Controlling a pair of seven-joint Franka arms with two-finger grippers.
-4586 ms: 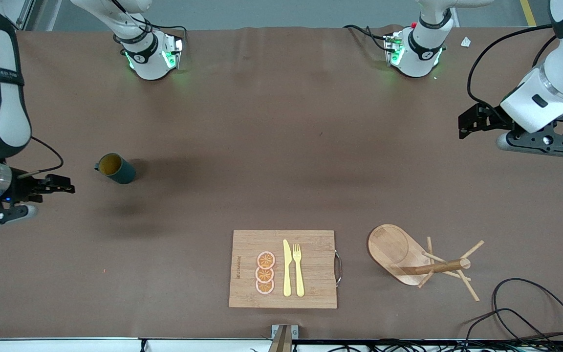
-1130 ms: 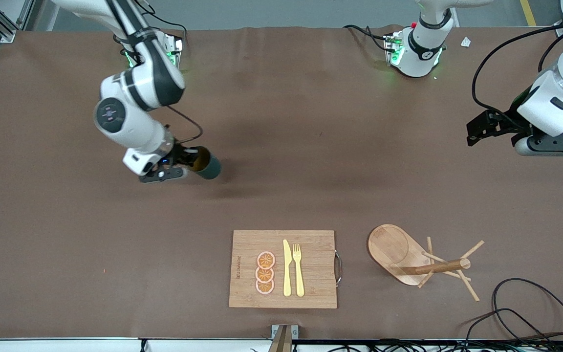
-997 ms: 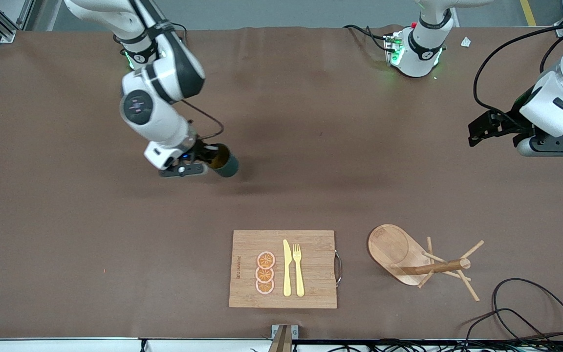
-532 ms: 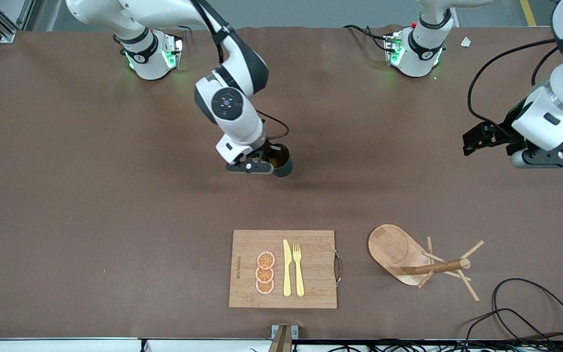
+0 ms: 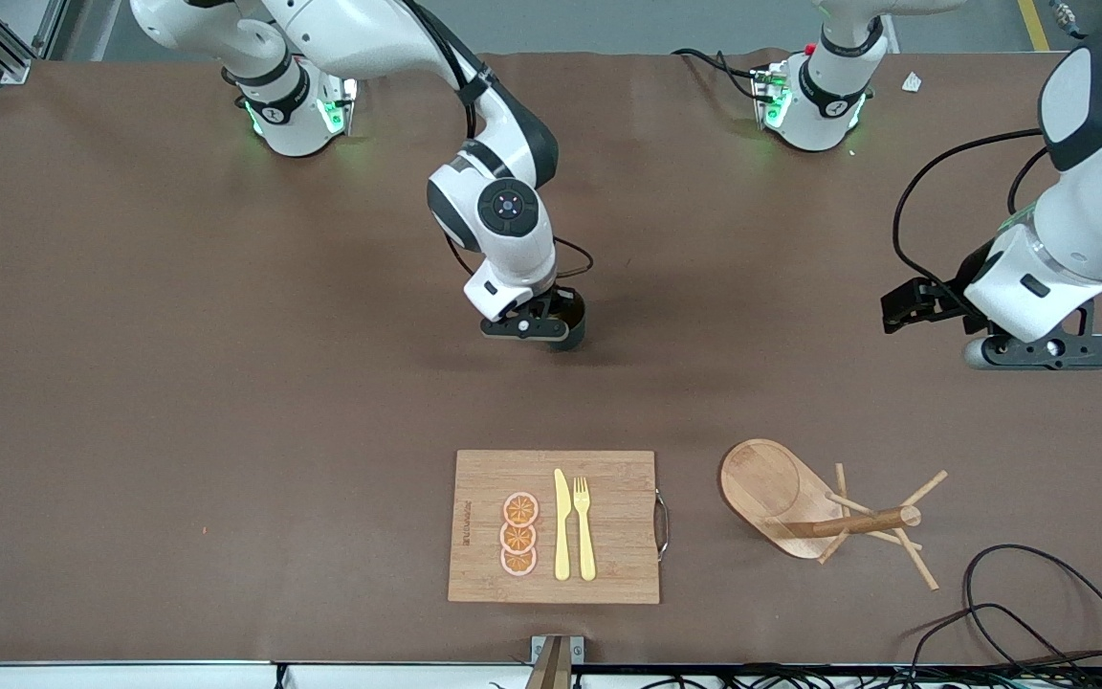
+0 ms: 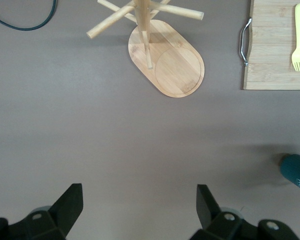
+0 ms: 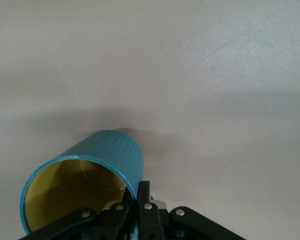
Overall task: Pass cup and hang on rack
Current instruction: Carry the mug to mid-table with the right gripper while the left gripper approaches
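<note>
My right gripper (image 5: 551,323) is shut on the rim of the teal cup (image 5: 572,325), one finger inside its yellow mouth and one outside, and holds it tilted low over the middle of the table. The right wrist view shows the cup (image 7: 107,162) clamped at its rim by that gripper (image 7: 138,194). My left gripper (image 5: 900,308) is open and empty over the left arm's end of the table; its fingers (image 6: 72,200) stand wide apart. The cup (image 6: 297,171) shows at the edge of the left wrist view. The wooden rack (image 5: 833,512) stands near the front camera, also seen in the left wrist view (image 6: 170,60).
A bamboo cutting board (image 5: 608,526) with a yellow knife, a fork and orange slices lies beside the rack, toward the right arm's end; it shows in the left wrist view (image 6: 270,55). Black cables (image 5: 1020,612) loop at the table corner near the rack.
My right gripper has carried the cup from the right arm's end of the table to the middle. My left gripper has moved a little toward the middle and the front camera.
</note>
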